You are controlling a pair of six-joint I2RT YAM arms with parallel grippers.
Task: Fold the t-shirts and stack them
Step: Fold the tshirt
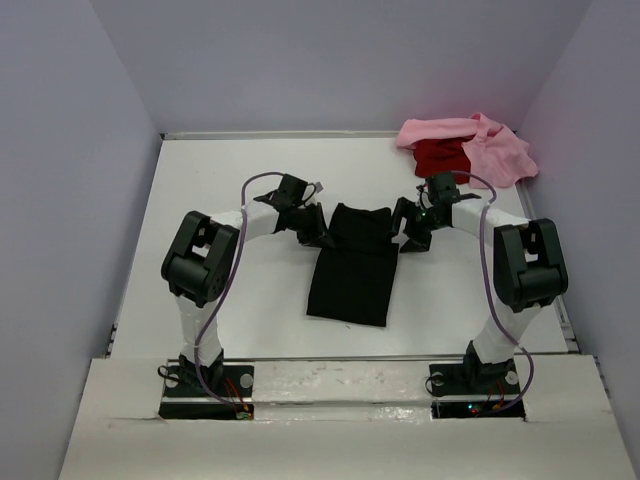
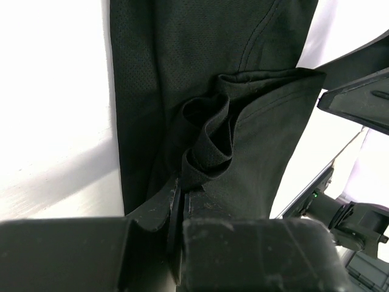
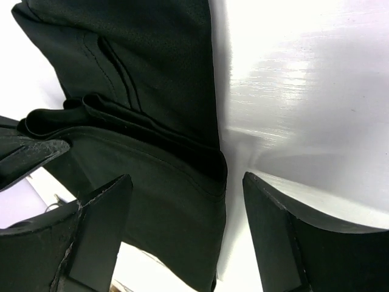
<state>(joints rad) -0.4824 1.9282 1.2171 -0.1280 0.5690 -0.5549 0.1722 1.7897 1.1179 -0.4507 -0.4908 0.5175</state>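
While left fingers (image 2: 255,252) pinch the half-folded black shirt (image 1: 350,270) and right fingers (image 3: 97,225) gape open at its edge, the pink shirt (image 1: 495,150) and red shirt (image 1: 440,155) lie crumpled in the counter's (image 1: 230,170) far right corner.

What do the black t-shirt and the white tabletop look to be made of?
Black t-shirt: a thin matte knit, probably a synthetic mesh, judging by its fine pinhole texture and soft, limp folds.
Tabletop: hard, smooth, glossy white, perhaps laminate or painted board. It shows streaky reflections and bright glare.
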